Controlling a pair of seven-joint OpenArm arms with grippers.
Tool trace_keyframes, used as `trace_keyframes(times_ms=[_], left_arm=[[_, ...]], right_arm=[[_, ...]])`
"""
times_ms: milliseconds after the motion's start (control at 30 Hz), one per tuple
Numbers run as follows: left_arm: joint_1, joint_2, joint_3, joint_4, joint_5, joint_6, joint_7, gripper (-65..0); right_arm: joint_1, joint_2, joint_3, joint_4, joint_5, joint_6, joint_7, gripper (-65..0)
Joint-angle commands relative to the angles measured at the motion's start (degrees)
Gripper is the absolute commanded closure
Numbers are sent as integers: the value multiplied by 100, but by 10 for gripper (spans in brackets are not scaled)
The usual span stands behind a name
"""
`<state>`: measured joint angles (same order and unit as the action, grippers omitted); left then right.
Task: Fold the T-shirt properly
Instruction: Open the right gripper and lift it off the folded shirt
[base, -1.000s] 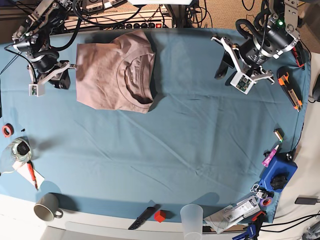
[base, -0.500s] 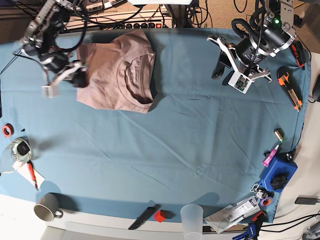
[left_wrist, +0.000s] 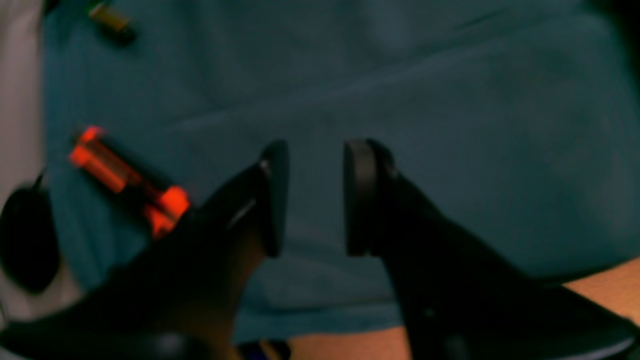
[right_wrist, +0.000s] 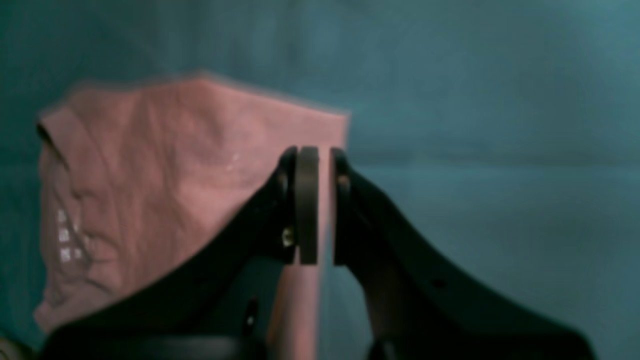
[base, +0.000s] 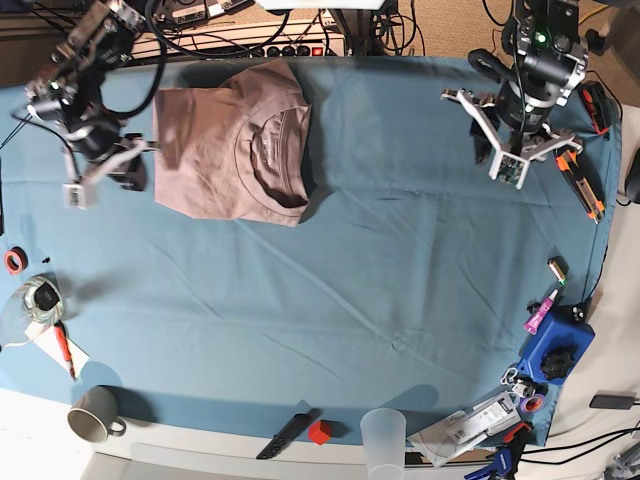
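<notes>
The T-shirt (base: 230, 140) lies folded and flat on the teal cloth (base: 380, 260) at the back left, collar facing up. In the right wrist view the T-shirt (right_wrist: 165, 185) fills the left half. My right gripper (base: 135, 165) hovers at the shirt's left edge. Its jaws (right_wrist: 324, 205) stand almost together with only a thin slit, and I see no fabric clamped between them. My left gripper (base: 500, 150) hangs over bare cloth at the back right, far from the shirt. Its fingers (left_wrist: 316, 197) are apart with nothing between them.
An orange cutter (base: 580, 180) (left_wrist: 125, 180) lies at the right edge, beside the left arm. Along the front edge stand a mug (base: 95, 413), a black knife (base: 285, 433), a red block (base: 319, 432) and a plastic cup (base: 383, 435). A blue box (base: 557, 350) sits front right.
My right gripper stayed high near the shirt's left edge and narrowed its jaws; the shirt did not shift. The left arm swung right and turned, its jaws still as far apart as before.
</notes>
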<state>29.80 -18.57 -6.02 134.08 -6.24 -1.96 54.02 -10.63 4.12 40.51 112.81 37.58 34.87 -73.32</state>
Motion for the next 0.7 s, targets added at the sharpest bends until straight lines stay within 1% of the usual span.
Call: trace_keyframes(times_ms=[0,33,67,100,167,233,300,400,533,667], left_arm=[[33,-35,-17,92,170,96,-59,-117],[66,-33,-17,92,328,186,-28,-72],[87,-33,-17,92,476,260,22,-24],[101,-33,-17,92,625,299,85,0],[157,-33,-17,92,881,398,195,0],[267,-33,-17,92,1019,411,256,0],[385,-33,-17,92,1023,407,389,0],[588,-33,-17,92,1016,407,573,0],[885,-33,-17,92,1014,413,662,0],[1307,-33,-17,92,1012,413,859,0]], right_arm=[[-26,66,129,238,234,20,140,-22],[-114,66,236,378,339,20,140,0],[-214,66,313,514,409,22,144,0],[-321,66,358,640,426,22,155,0],[-584,68,374,872,444,22,155,0],[-850,68,372,1034,450,22,125,0],[-1132,94,369,1134,533,24,33,0],[-1545,166,372,1248,822,24,-223,0],[-2107,177,374,1449,1128,24,-328,0],[-2651,205,374,1582,1217,59,-570,0]])
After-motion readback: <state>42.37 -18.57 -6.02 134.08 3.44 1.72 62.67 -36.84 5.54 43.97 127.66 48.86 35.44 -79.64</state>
